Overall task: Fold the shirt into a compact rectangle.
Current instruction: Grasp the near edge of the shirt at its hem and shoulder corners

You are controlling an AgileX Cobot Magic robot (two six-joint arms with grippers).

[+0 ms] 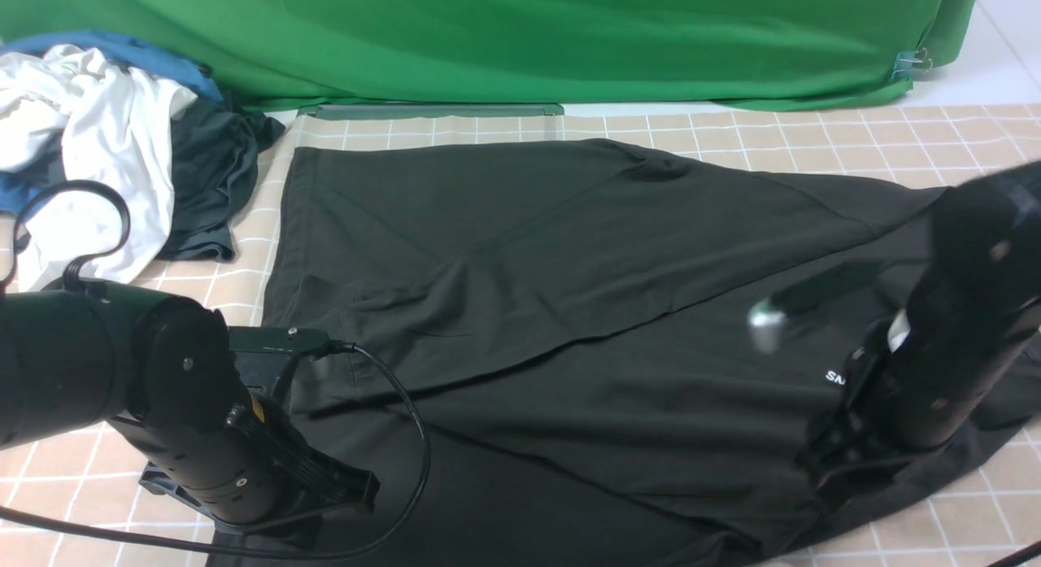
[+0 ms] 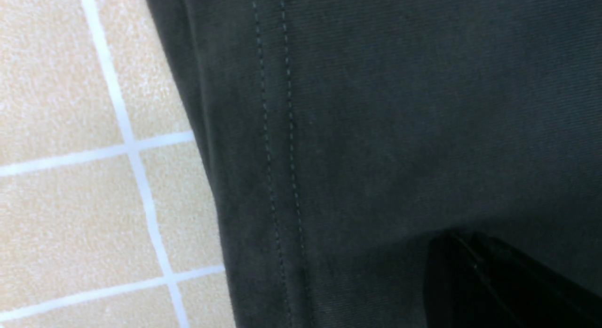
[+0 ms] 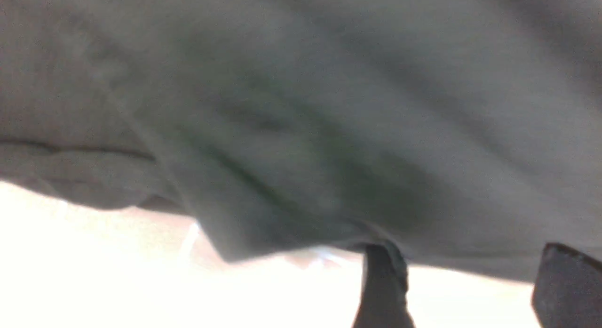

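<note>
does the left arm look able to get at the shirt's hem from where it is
Probably yes: the left gripper sits low beside the stitched hem of the shirt, nothing lies between them, though it is shut now.

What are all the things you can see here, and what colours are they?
Long-sleeved cotton shirt: one, black, spread across the middle of the table, with part of it folded over.
Checked table cover: one, beige with white lines, under the shirt.
Backdrop cloth: one, green, along the far side.
Crumpled white garment: one, white, in the pile at far left.
Crumpled blue garment: one, blue, behind the white one.
Dark grey garment: one, dark grey, on the pile's right side.
Small clip: one, pale blue, at the backdrop's right end.
Left gripper: one, black, shut, at the shirt's near left edge.
Right gripper: one, black, open, at the shirt's near right side.
</note>
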